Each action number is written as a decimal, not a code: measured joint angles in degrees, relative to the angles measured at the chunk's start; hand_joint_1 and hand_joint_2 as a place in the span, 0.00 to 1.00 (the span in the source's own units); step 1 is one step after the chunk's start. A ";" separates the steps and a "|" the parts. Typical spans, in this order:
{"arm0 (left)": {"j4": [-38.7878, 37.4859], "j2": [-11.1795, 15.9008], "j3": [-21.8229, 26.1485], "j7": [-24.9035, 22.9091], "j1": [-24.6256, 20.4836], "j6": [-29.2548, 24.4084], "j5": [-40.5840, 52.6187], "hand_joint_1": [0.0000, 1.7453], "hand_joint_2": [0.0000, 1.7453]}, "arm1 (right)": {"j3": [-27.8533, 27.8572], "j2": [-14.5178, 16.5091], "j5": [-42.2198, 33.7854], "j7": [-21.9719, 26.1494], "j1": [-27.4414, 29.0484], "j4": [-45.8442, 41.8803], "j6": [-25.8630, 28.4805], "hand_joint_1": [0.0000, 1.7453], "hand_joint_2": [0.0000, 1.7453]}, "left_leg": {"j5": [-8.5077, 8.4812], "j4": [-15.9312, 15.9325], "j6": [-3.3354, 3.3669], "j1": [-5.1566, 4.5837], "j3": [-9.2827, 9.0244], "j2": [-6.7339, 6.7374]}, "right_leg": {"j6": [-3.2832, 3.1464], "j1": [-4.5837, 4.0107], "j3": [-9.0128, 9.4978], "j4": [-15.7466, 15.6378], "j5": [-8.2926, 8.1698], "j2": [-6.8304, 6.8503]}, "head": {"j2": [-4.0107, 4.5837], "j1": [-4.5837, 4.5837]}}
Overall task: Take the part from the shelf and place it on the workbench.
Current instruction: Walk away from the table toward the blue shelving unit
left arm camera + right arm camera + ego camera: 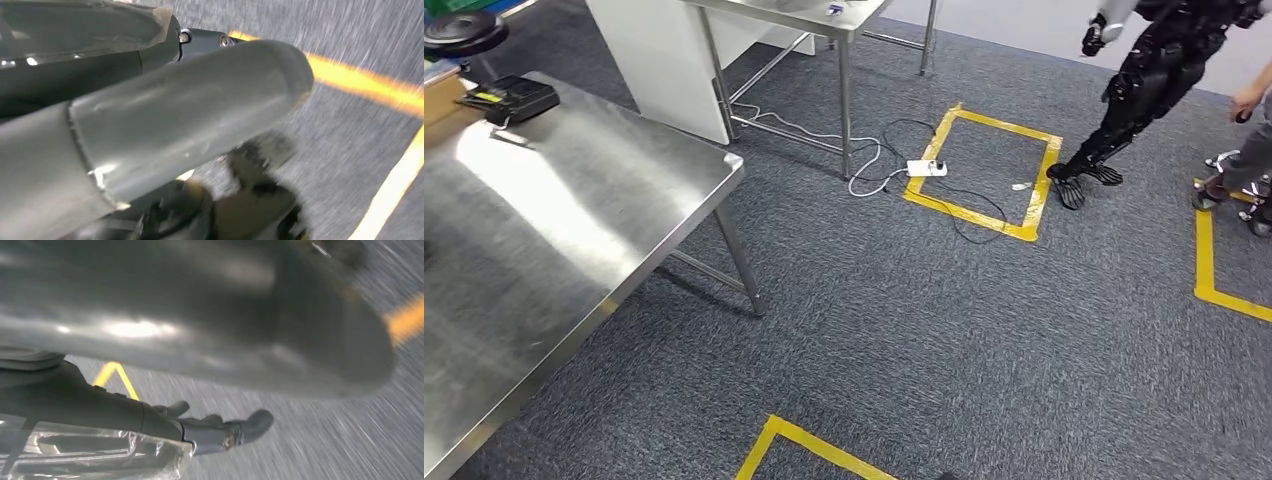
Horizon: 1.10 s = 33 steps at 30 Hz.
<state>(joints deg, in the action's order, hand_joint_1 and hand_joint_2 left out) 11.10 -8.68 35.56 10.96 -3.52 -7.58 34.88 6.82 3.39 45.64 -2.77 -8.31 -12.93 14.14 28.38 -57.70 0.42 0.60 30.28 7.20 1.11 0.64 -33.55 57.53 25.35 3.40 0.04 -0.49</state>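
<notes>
A steel workbench (574, 230) fills the left of the head view, its near corner by the carpet. A black device (509, 98) and a dark round disc (462, 30) lie at its far end. My left hand (200, 115) hangs over the grey carpet, thumb and dark fingers stretched out with nothing in them; the picture is blurred. My right hand (220, 430) also hangs over the carpet, its dark fingers (250, 422) extended and empty.
A second steel table (824, 15) and a white cabinet (664, 60) stand at the back. A power strip (926, 168) with cables lies by a yellow tape square (984, 215). Another dark robot (1144, 80) and a person (1249, 140) are at the far right.
</notes>
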 joint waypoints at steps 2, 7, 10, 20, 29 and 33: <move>0.00 0.21 -0.87 -3.53 -0.22 1.18 1.57 0.00 0.00 | 0.91 0.32 -0.51 0.51 1.48 0.42 -0.60 0.00 0.00 | 1.75 -1.85 -0.55 0.39 0.32 -2.09 | -0.93 0.46 0.13 -0.20 -0.25 -1.55 | 0.00 -0.19; -0.02 0.67 -3.15 -8.57 0.07 -0.01 5.22 0.00 0.00 | 2.48 1.06 -0.79 1.60 0.83 0.71 -2.17 0.00 0.00 | 8.31 -16.07 -0.60 0.56 7.09 -7.27 | -2.36 -0.15 -0.13 -0.13 -0.67 -5.95 | 0.00 -0.50; -0.02 0.96 -3.99 -8.85 0.05 -0.23 5.55 0.00 0.00 | 2.92 1.21 -0.76 1.60 0.62 0.82 -2.46 0.00 0.00 | 2.94 -7.99 -0.05 0.62 3.59 -8.97 | -2.31 -0.26 -0.07 0.21 -0.68 -8.22 | 0.00 -0.51; 0.00 1.19 -4.82 -9.04 -0.24 -0.30 5.78 0.00 0.00 | 3.49 1.46 -0.72 1.94 0.20 1.02 -2.48 0.00 0.00 | -1.08 0.77 2.69 0.12 0.05 -7.00 | -0.63 -0.58 -5.21 7.71 2.81 -5.42 | 0.00 -0.06; -0.01 1.18 -4.79 -9.73 -0.23 0.04 5.93 0.00 0.00 | 3.69 1.56 -0.38 1.49 -0.50 1.16 -3.70 0.00 0.00 | -0.15 0.59 1.08 -0.32 -0.68 -0.87 | 1.57 0.48 0.64 0.18 0.66 0.73 | 0.00 -0.13; 0.00 0.91 -4.91 -9.87 -0.56 0.75 6.35 0.00 0.00 | 4.03 1.28 -0.26 0.96 -0.17 1.32 -3.64 0.00 0.00 | 1.32 -0.39 -0.33 0.25 -1.08 -1.32 | -0.14 0.62 0.69 -0.23 0.34 -1.58 | 0.00 -0.42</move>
<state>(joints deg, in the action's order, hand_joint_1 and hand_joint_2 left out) 11.10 -7.78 30.65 1.10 -4.08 -6.82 41.23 10.85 4.68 45.38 -1.81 -8.48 -11.62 10.50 29.70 -58.09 0.10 0.85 29.20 5.89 0.97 1.26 -32.86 57.30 25.68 1.82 0.04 -0.91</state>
